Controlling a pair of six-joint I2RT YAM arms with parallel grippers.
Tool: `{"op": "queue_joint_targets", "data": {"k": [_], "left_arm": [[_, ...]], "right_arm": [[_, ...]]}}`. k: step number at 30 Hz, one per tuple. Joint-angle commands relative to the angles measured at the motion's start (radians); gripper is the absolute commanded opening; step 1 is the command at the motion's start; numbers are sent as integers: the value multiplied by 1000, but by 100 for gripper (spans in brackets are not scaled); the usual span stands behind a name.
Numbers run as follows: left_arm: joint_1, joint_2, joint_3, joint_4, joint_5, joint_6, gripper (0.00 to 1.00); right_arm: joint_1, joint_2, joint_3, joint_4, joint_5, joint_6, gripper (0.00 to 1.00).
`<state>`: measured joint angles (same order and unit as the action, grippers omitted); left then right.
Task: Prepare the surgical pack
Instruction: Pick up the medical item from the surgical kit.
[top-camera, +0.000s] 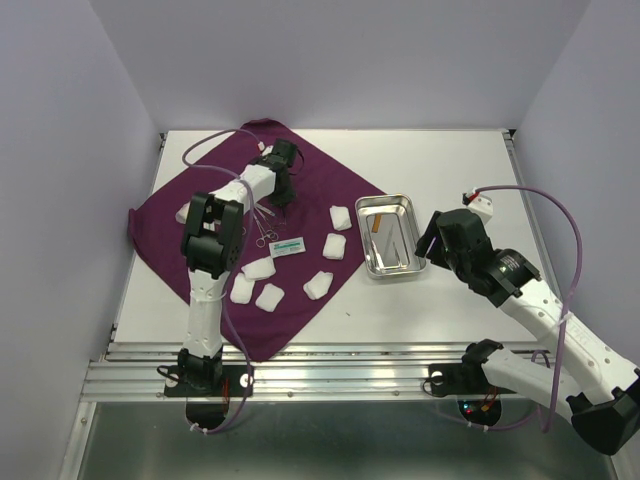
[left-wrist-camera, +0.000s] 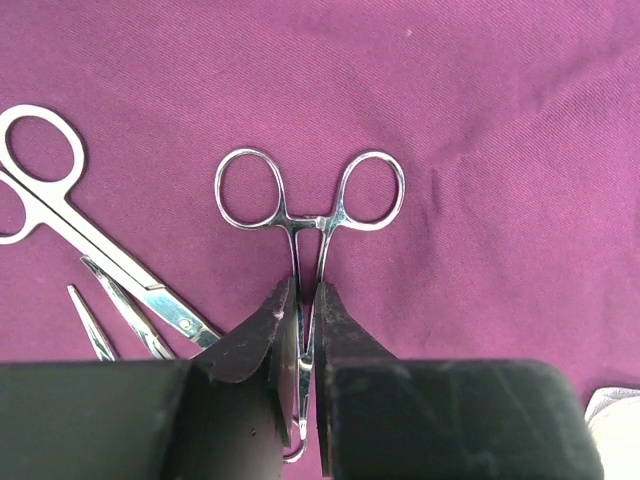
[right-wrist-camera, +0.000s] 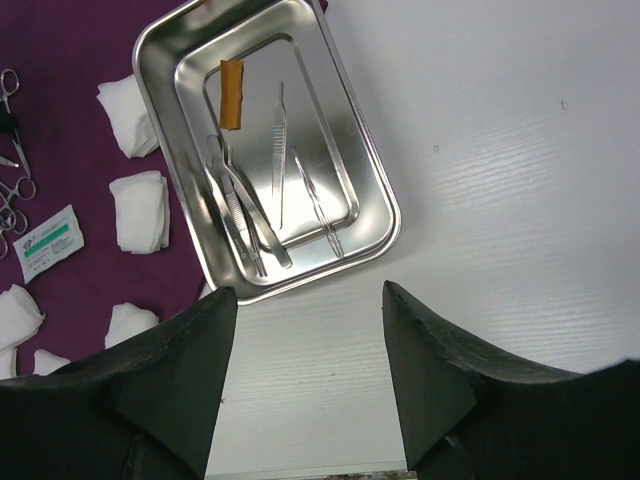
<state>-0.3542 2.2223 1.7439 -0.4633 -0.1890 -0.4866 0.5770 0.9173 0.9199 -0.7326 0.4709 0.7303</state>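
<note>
The dark purple cloth lies spread on the left of the table. In the left wrist view my left gripper is shut on the shanks of ring-handled steel forceps lying on the cloth, rings pointing away. Scissors and thin pointed instruments lie just left of them. Several white gauze pads are scattered on the cloth. The steel tray sits right of the cloth and holds tweezers and an orange piece. My right gripper hangs open above bare table near the tray's near edge.
A small white and green packet lies on the cloth among the gauze pads. The left arm's elbow stands over the cloth's left part. White walls close in the table on three sides.
</note>
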Motion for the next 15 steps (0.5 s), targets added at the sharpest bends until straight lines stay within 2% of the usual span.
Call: {"op": "queue_joint_targets", "data": {"k": [1,15], "left_arm": [[-19,-64,-1,-35,-7,-15,8],[-68,-204,14,-52,-26,-23,2]], "right_arm": [[4,-18,25,16,11,0,65],[4,-40,20,7,8,4,65]]}}
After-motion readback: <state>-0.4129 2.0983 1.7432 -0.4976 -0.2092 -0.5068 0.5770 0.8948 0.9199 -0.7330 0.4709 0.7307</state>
